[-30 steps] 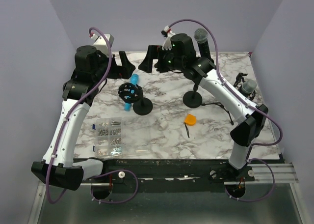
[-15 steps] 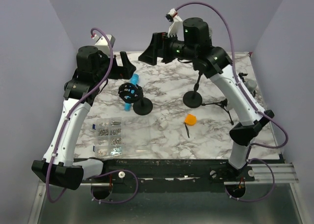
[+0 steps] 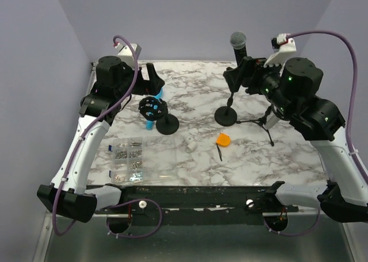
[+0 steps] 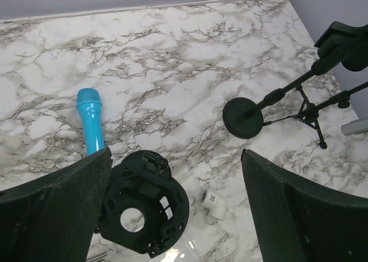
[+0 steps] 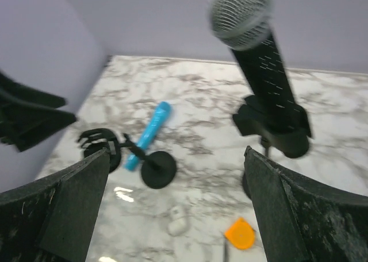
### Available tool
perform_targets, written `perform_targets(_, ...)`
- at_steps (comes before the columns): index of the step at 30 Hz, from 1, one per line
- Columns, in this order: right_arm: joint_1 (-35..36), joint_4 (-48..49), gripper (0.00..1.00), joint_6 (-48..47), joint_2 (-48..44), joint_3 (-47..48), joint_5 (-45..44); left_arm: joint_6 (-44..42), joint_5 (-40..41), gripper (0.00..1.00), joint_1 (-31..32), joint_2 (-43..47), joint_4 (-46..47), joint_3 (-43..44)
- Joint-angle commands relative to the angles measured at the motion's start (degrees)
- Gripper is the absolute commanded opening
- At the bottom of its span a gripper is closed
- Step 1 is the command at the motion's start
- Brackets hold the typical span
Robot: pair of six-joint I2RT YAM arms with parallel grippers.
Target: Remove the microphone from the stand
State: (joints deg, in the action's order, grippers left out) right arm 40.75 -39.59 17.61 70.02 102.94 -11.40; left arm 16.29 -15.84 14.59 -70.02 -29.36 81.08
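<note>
A black microphone (image 3: pixel 238 48) with a silver mesh head stands upright in the clip of a stand whose round base (image 3: pixel 226 116) rests on the marble table. In the right wrist view the microphone (image 5: pixel 257 58) rises at the upper right, ahead of the fingers and not between them. My right gripper (image 3: pixel 244 78) hovers open just beside the stand's clip (image 5: pixel 276 127), holding nothing. At the back left, my left gripper (image 3: pixel 150 78) hangs open and empty above a black shock mount (image 4: pixel 144 207).
A blue microphone (image 3: pixel 154 104) lies by the shock mount's stand base (image 3: pixel 167 124). A small tripod (image 3: pixel 264 122) stands right of the microphone stand. An orange piece (image 3: pixel 223 139), a white piece (image 3: pixel 189 142) and a clear screw box (image 3: pixel 127 159) lie nearer the front.
My right arm has swung from behind and left of the stand over to its right side, now facing the microphone. The left arm has shifted slightly right.
</note>
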Motion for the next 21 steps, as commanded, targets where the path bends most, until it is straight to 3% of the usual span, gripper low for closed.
perform_targets(1,0.07,-0.97,1.0,-4.75,-4.12,-8.62,-22.88,-0.74,2.01,0.93,1.88,1.11,1.73,-0.74)
perform_targets(10,0.05,-1.23,1.0,-8.78,-7.8,-11.41,-31.22,-1.67,3.15,0.93,4.13,-0.45,2.1,-1.2)
perform_targets(21,-0.09,5.83,0.99,-15.67,5.09,-6.64,-33.8,-0.94,1.49,0.93,4.22,0.96,3.48,-2.06)
